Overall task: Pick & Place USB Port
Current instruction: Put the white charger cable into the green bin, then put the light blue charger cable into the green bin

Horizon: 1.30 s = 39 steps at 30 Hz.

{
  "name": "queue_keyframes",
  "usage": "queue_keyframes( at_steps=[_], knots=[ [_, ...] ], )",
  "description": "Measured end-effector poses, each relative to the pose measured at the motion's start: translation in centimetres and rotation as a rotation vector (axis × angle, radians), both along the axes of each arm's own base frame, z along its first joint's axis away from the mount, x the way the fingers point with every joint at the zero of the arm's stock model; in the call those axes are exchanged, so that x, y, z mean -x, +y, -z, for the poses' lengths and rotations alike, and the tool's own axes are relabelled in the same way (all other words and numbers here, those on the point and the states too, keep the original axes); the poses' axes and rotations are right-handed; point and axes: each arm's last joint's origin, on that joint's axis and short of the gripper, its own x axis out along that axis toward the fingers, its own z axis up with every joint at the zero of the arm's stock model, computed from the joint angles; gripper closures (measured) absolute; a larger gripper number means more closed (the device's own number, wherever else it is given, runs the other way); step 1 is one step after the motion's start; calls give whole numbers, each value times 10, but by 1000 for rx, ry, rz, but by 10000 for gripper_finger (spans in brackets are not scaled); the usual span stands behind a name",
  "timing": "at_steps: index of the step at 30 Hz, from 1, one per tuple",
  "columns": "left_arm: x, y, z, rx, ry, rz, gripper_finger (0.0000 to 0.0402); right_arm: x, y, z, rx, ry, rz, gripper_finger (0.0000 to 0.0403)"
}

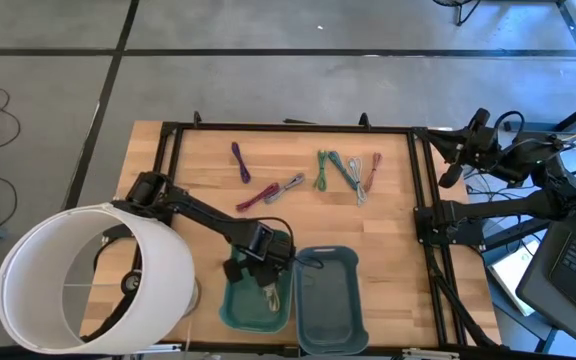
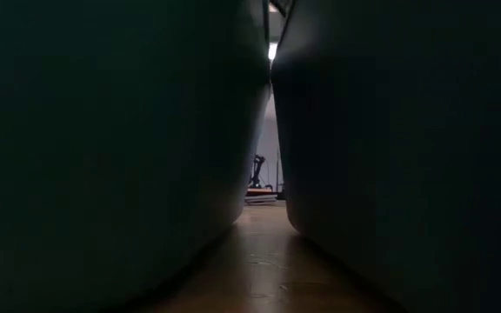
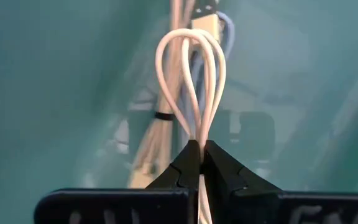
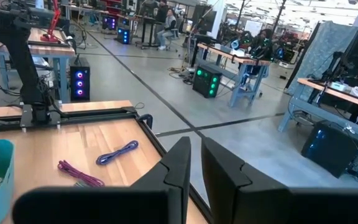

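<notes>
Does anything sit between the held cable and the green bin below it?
Yes, other cables do. The left gripper is shut on the white cable, already hanging inside the green bin, with other bundled cables lying beneath it.

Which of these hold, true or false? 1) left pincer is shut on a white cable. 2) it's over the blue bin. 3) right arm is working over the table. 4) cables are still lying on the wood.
1) True: the left pincer is shut on the looped white cable.
2) False: it is over the green bin; the blue bin sits beside it.
3) False: the right pincer waits off the table's edge, holding nothing.
4) True: the purple cable and others lie on the table.
</notes>
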Motion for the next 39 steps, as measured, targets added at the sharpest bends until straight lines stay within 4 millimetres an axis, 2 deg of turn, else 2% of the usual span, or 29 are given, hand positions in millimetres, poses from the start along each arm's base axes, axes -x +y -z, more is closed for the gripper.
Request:
queue_keyframes(
  at_steps=[4, 8, 15, 18, 21, 24, 28, 30, 33, 35, 39],
  knots=[
    [-3, -2, 0, 49, 1, -92, 382, 0, 0, 0, 0, 0, 0, 359],
    [-3, -2, -2, 79, 16, -185, 350, 0, 0, 0, -1, -1, 0, 359],
    [-2, -2, -3, 76, 36, -214, 290, 0, 0, 0, -3, -2, 1, 359],
    [2, 0, -12, 31, 96, -231, 277, 0, 0, 0, -3, -2, 1, 359],
    [7, 3, -36, 16, 137, -276, 276, 0, 0, 0, -3, -2, 1, 359],
    [12, 8, -67, 1, 92, -299, 284, 0, 0, 0, -6, -5, 1, 359],
    [16, 19, -113, -97, -136, -327, 298, 0, 0, 0, -41, -25, 8, 359],
    [18, 28, -135, -158, -291, -398, 306, 0, 0, 0, -49, -29, 8, 359],
    [16, 52, -164, -145, -506, -652, 315, 0, 0, 0, -50, -31, 8, 359],
    [17, 74, -180, -93, -608, -858, 321, 0, 0, -2, -61, -53, 9, 359],
    [26, 123, -201, -57, -747, -1296, 330, -4, 0, -2, -128, -85, 15, 359]
  ],
)
